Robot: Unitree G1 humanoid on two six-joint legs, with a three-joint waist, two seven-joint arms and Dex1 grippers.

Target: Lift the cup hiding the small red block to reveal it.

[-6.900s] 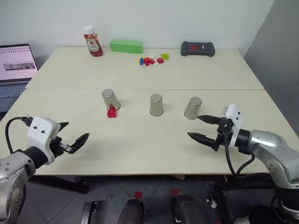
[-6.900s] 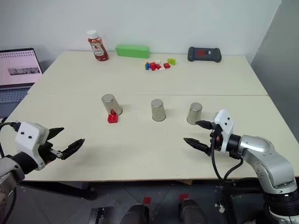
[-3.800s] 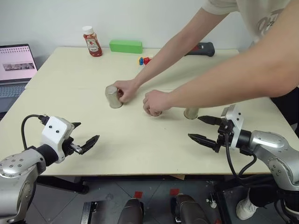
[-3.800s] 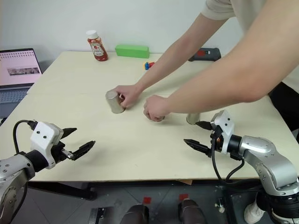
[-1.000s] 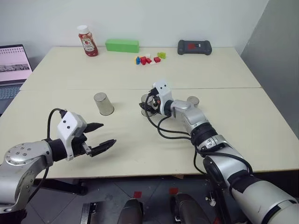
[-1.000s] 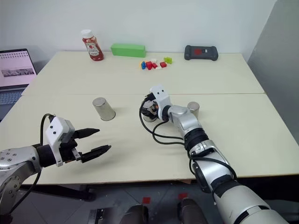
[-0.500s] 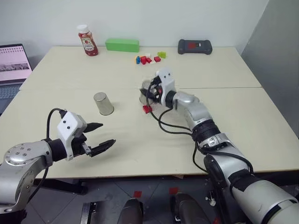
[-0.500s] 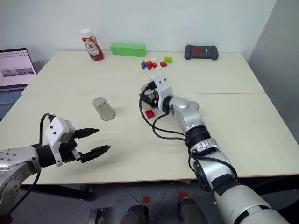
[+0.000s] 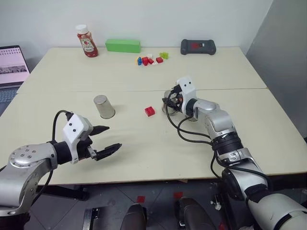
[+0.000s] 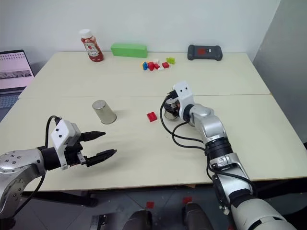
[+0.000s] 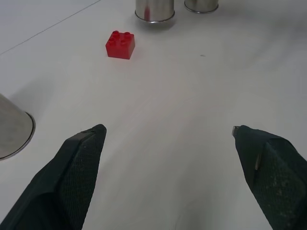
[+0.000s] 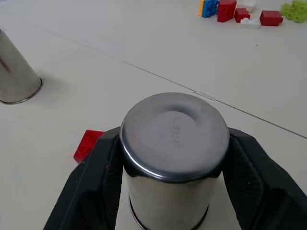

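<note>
With the right gripper (image 12: 170,191) clamped on the cup (image 12: 173,153), the block (image 9: 149,111) lay bare on the table (image 9: 249,120), just at the cup's nine o'clock. I judged it best to hold the cup steady and clear of the block, while the left gripper (image 9: 106,139) hung wide open near the front edge.

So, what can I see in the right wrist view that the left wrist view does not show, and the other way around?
The right wrist view has the cup clamped in the right gripper, seen from its flat base, and the loose coloured bricks far behind. The left wrist view has the open left gripper over bare table, with two cups standing side by side beyond. Both show the small red block uncovered on the table, and a lone upside-down cup near it.
</note>
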